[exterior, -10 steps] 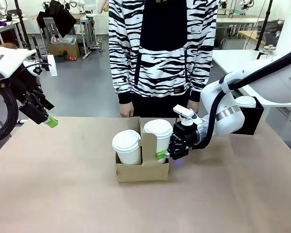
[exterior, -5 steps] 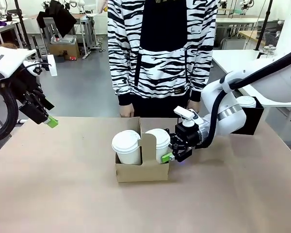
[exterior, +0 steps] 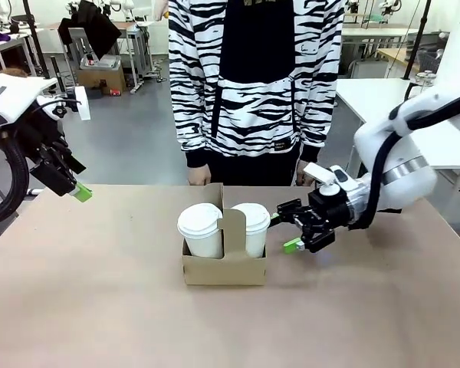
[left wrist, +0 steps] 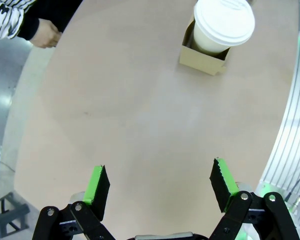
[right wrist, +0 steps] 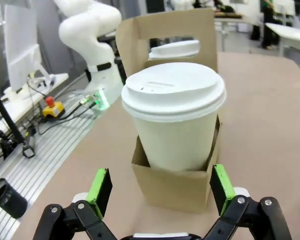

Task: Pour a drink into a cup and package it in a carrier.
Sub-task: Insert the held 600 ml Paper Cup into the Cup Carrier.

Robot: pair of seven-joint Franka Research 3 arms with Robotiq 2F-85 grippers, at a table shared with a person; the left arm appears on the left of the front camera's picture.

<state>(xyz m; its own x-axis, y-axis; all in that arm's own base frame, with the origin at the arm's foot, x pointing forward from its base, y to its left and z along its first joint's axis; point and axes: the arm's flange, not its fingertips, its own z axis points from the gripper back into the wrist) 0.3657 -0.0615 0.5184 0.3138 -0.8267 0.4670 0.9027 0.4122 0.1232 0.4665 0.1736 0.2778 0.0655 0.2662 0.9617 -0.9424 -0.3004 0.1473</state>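
Observation:
A brown cardboard carrier [exterior: 224, 268] stands mid-table with two lidded white paper cups in its slots, the left cup [exterior: 200, 228] and the right cup [exterior: 252, 227]. My right gripper [exterior: 288, 228] is open just right of the carrier, clear of the right cup. Its wrist view shows that cup [right wrist: 174, 116] seated in the carrier [right wrist: 172, 187] between the spread fingers. My left gripper [exterior: 75, 188] hangs open above the table's far left edge; its wrist view shows a cup [left wrist: 223, 25] in the carrier [left wrist: 202, 59] far off. The drink is hidden.
A person in a zebra-striped top [exterior: 257, 77] stands at the far edge, hands [exterior: 200, 175] by the table. A black box sits behind my right arm. The brown table [exterior: 100, 307] has wide free room at left and front.
My right gripper lowered the right cup into the carrier's slot, let go of it and drew back to the right, open. The left arm has not moved.

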